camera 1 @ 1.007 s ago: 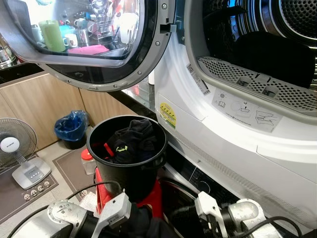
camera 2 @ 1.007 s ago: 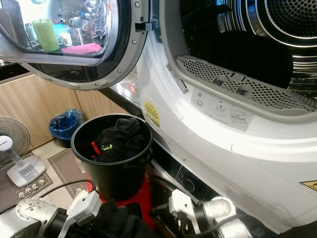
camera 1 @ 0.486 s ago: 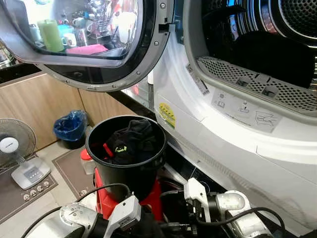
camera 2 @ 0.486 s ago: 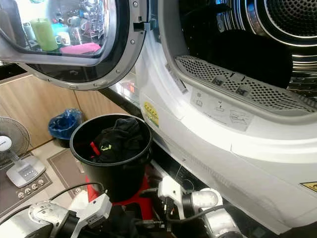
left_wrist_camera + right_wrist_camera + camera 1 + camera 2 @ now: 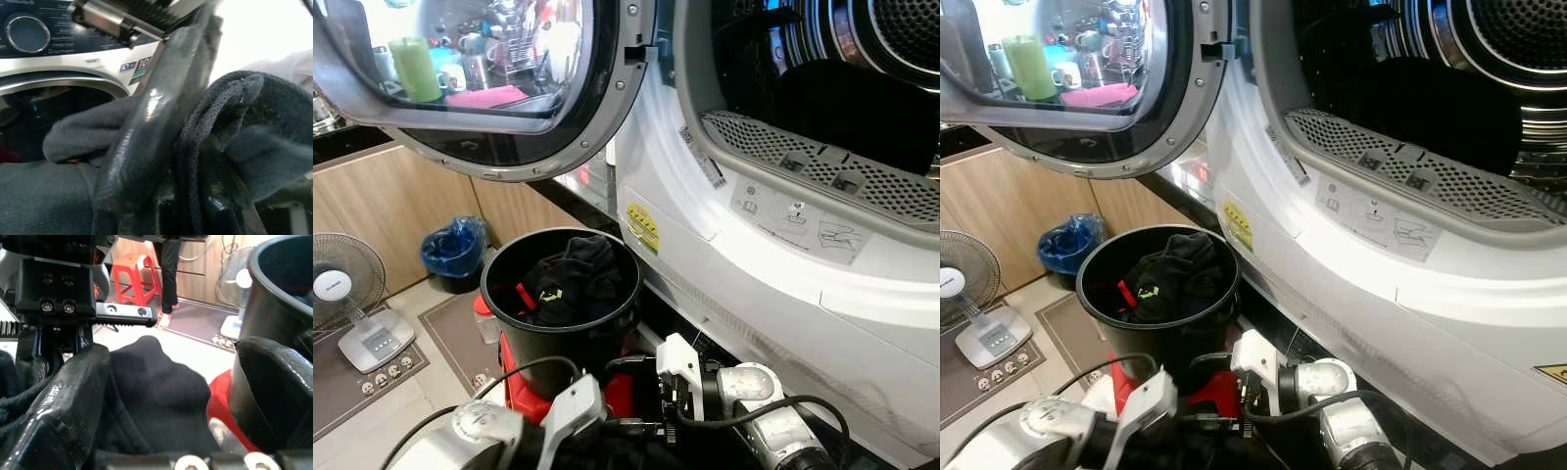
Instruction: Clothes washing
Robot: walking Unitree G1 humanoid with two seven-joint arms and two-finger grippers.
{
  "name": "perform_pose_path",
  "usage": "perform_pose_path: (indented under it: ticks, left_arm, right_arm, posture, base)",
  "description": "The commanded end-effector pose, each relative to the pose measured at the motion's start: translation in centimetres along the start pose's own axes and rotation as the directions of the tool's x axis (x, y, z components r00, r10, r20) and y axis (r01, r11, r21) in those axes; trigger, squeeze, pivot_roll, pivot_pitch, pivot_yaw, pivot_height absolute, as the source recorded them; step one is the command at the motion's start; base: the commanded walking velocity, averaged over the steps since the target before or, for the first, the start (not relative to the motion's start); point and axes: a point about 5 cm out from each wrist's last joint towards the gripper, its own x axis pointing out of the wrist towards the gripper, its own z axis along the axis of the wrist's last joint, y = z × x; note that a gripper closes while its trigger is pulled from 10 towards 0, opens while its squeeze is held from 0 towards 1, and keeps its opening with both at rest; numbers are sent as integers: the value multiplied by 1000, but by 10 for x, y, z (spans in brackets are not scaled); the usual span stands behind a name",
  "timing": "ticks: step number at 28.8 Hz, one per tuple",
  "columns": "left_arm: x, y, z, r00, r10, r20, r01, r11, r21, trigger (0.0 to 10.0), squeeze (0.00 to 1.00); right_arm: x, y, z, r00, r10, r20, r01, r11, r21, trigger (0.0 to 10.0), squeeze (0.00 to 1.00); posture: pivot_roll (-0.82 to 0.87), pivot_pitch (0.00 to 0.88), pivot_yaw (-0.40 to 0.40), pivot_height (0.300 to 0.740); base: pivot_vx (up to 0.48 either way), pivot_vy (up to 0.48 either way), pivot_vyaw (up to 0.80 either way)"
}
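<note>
A black bucket (image 5: 563, 338) with dark clothes (image 5: 573, 279) inside stands on a red stool (image 5: 524, 377) below the open upper drum (image 5: 842, 88), where a dark heap lies. At the bottom edge my left gripper (image 5: 625, 428) is shut on a dark garment (image 5: 234, 122), pinched against one finger (image 5: 151, 112). My right gripper (image 5: 658, 416) faces it from the right. Its fingers (image 5: 63, 401) stand wide apart around a fold of the same garment (image 5: 151, 382), close to the left gripper's jaw rail (image 5: 124, 313).
The round drum door (image 5: 489, 88) hangs open at upper left. A lower machine's control panel (image 5: 29, 34) is just behind the grippers. A fan (image 5: 342, 294) and a blue-bagged bin (image 5: 455, 250) stand on the floor left. A person's legs (image 5: 168, 274) and another red stool (image 5: 134, 269) stand farther off.
My right gripper has swung left and closer to the left gripper and the garment. The left arm has shifted a little right. The bucket has not moved.
</note>
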Motion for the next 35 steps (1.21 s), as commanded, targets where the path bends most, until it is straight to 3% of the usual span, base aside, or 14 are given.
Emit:
perform_pose_path:
  ticks: [1, 5, 10, 12, 14, 17, 19, 21, 25, 26, 27, 29, 32, 35]
  left_arm:
    - [-15, 2, 3, 1000, -5, -10, 6, 999, 38, 0, 0]
    - [-34, 6, -4, 994, 11, -106, -3, 997, 73, 0, 0]
    - [-56, 21, -26, 942, 123, -311, -72, 982, 172, 0, 0]
    - [-56, 21, -26, 942, 123, -311, -72, 982, 172, 0, 0]
    - [-55, 32, -23, 938, 221, -266, -178, 968, 177, 0, 0]
    - [-48, 38, -18, 937, 288, -198, -257, 952, 167, 0, 0]
    - [-43, 40, -17, 933, 316, -172, -288, 943, 168, 0, 0]
    - [-28, 45, -19, 914, 382, -138, -357, 918, 174, 0, 0]
    - [-19, 45, -23, 909, 394, -140, -373, 915, 153, 0, 0]
    - [-15, 44, -25, 913, 382, -145, -362, 921, 144, 549, 0]
    - [-7, 39, -28, 933, 333, -138, -319, 941, 114, 10000, 0]
    - [-4, 36, -28, 945, 302, -123, -292, 952, 94, 10000, 0]
    - [-3, 40, -30, 927, 342, -152, -326, 937, 122, 10000, 0]
    - [3, 44, -34, 901, 399, -174, -374, 914, 157, 10000, 0]
  right_arm:
    - [-3, 1, -3, 1000, 5, -11, -5, 1000, 9, 10000, 1000]
    - [-10, 2, -10, 999, 9, -51, -8, 1000, 11, 10000, 1000]
    - [-24, 0, -17, 993, -9, -119, 10, 1000, 6, 10000, 1000]
    - [-24, 0, -17, 993, -9, -119, 10, 1000, 6, 10000, 1000]
    - [-35, -2, -21, 987, -36, -159, 38, 999, 7, 10000, 1000]
    - [-44, -4, -23, 984, -53, -170, 55, 998, 9, 10000, 1000]
    - [-47, -4, -20, 986, -55, -156, 58, 998, 13, 10000, 1000]
    - [-50, -6, -10, 994, -60, -89, 62, 998, 17, 10000, 1000]
    - [-51, -8, -5, 996, -66, -58, 67, 998, 13, 10000, 1000]
    - [-51, -9, -4, 996, -69, -55, 70, 998, 5, 10000, 1000]
    - [-51, -11, 1, 996, -81, -35, 81, 997, -7, 10000, 1000]
    - [-51, -13, 6, 996, -91, -12, 91, 996, -17, 10000, 1000]
    - [-53, -16, 18, 993, -102, 54, 103, 994, -20, 10000, 1000]
    - [-54, -11, 19, 996, -69, 53, 70, 997, -24, 10000, 1000]
  posture:
    - [92, 71, 0, 740]
    - [92, 72, 0, 740]
    - [92, 77, -2, 740]
    - [92, 77, -2, 740]
    - [91, 78, -3, 740]
    - [91, 78, -3, 740]
    - [83, 80, -8, 740]
    - [83, 80, -8, 740]
    - [84, 79, -7, 740]
    - [84, 79, -7, 740]
    - [81, 78, -4, 740]
    - [81, 77, -4, 740]
    - [82, 77, 0, 740]
    - [80, 76, 0, 740]
  base:
    - [0, 0, 0]
    - [0, 0, 0]
    - [0, 0, 0]
    - [0, 0, 0]
    - [0, 0, 0]
    - [0, 0, 0]
    - [0, 0, 0]
    - [0, 0, 0]
    - [0, 0, 0]
    - [0, 0, 0]
    - [0, 0, 0]
    - [0, 0, 0]
    - [0, 0, 0]
    - [0, 0, 0]
